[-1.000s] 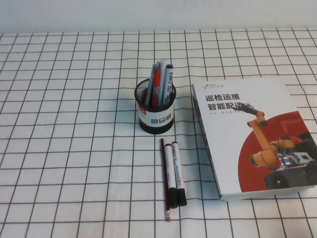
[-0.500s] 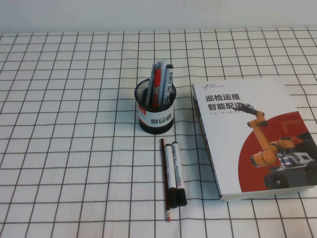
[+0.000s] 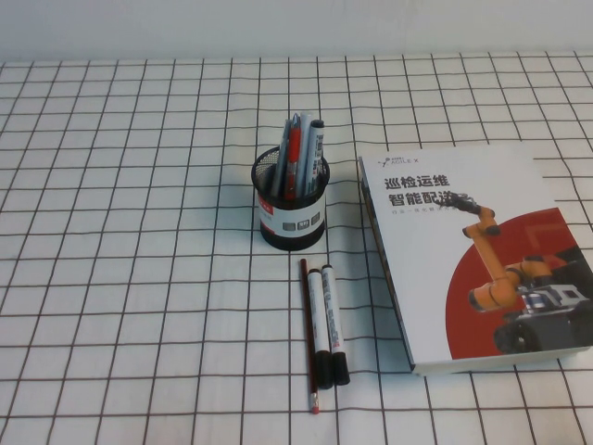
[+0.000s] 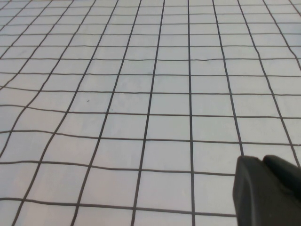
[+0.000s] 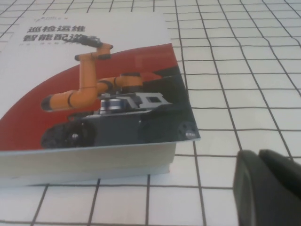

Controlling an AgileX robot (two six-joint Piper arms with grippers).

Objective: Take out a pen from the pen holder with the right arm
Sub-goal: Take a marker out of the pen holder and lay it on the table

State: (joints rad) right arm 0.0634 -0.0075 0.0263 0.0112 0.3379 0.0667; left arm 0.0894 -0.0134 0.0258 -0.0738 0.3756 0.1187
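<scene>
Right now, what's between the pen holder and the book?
Nothing: the high view shows only bare checked cloth between pen holder and book. The left gripper hovers over bare cloth; right gripper, shut, is beside the book's corner.

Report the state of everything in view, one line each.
pen holder: upright, holding pens
pens: standing in the holder
markers: lying flat, side by side
pencil: lying flat beside the markers
book: closed, lying flat
left gripper: above bare cloth
right gripper: shut, empty, near the book's corner
</scene>
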